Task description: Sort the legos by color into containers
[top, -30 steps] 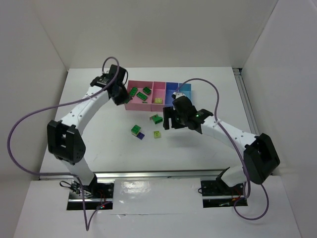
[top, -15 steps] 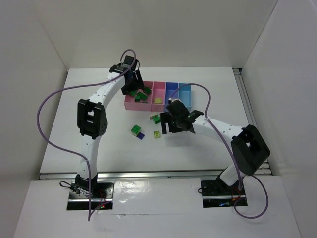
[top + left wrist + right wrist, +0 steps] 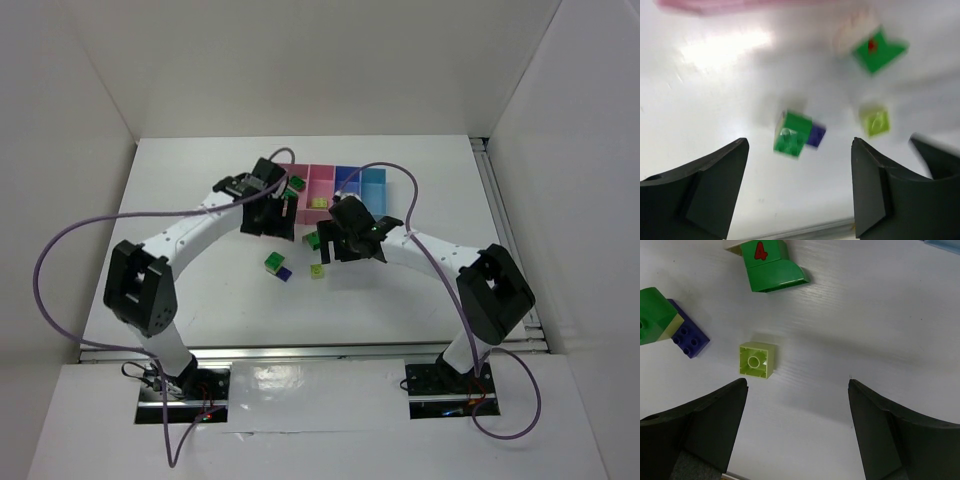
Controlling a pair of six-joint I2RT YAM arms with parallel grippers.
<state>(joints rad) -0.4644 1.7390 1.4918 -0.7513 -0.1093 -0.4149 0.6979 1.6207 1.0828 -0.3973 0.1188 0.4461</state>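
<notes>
Overhead, the white table (image 3: 180,210) carried the joined containers (image 3: 372,188) far back. Left end effector (image 3: 799,150) and right end effector (image 3: 797,386) hung with fingers apart over loose legos: a numbered green brick (image 3: 771,267), a dark blue brick (image 3: 689,336), a yellow-green brick (image 3: 757,360).

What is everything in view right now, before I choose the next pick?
large pink tray: one, left end of joined row, partly under the left arm.
small pink tray: one, next to it.
blue tray, light blue tray: one each, right end.
green bricks in tray: two, in large pink tray; arm may hide more.
yellow-green brick in tray: one, in small pink tray.
green brick with red 4: one, on table, nearest the row.
blue brick: one, dark, on table.
green brick: one, on table, against the blue brick.
yellow-green brick: one, on table, apart.
left gripper: open, black, above the green-blue pair.
right gripper: open, black, near the yellow-green brick.
</notes>
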